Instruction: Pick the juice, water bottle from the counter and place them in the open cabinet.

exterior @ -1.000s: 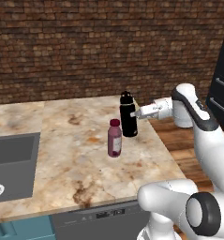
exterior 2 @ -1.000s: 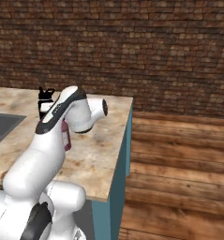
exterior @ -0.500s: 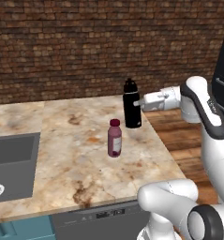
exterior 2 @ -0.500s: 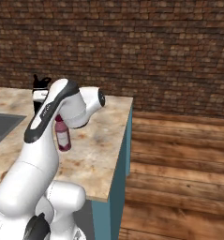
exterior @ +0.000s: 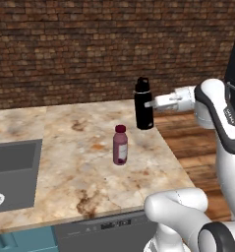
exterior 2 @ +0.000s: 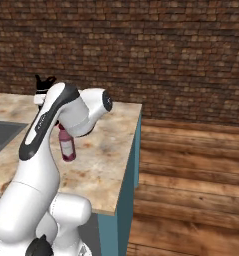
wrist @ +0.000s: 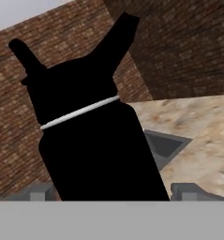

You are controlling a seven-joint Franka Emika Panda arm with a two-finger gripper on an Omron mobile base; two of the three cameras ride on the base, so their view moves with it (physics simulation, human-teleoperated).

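The gripper (exterior: 149, 104) is clamped around the water bottle (exterior: 143, 104) and holds it clear of the counter (exterior: 84, 167), so the first carry is underway. Next it needs lifting into the open cabinet, while the juice (exterior: 120, 144) waits mid-counter.
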